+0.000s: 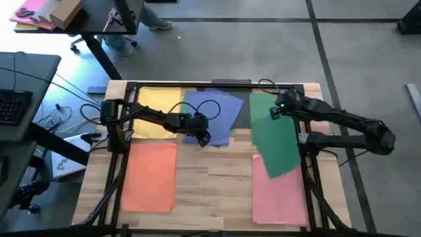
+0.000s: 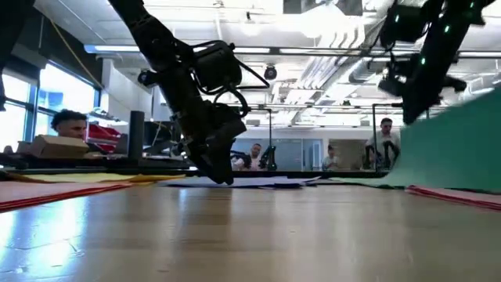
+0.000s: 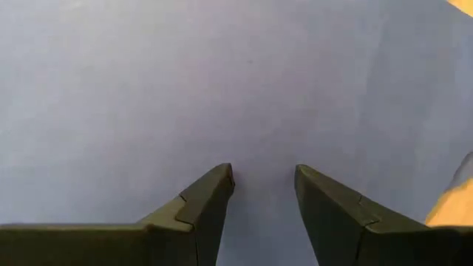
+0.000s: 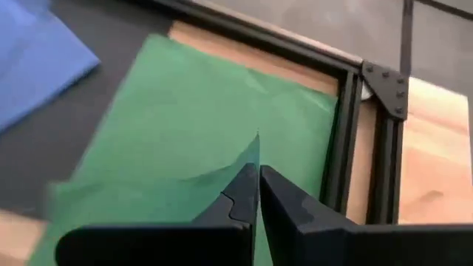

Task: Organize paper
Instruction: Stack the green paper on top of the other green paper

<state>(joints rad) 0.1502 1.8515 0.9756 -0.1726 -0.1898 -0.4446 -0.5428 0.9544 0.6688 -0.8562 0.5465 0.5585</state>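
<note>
Holding a thin green paper sheet (image 1: 275, 141) by its far edge w/ my right gripper (image 4: 257, 177), fingers pinched nearly closed on it; sheet hangs tilted over the pink paper sheet (image 1: 279, 196) on the wooden table (image 1: 214, 191). Left gripper (image 3: 264, 185) sits low over the blue paper sheets (image 1: 214, 113), fingers narrowly apart, nothing between them. Yellow sheet (image 1: 156, 108) and orange sheet (image 1: 150, 176) lie flat on my left side. Risk: the pinch is only at the edge, so a quick swing could slip or crease the green sheet, or drag it askew across the pink.
</note>
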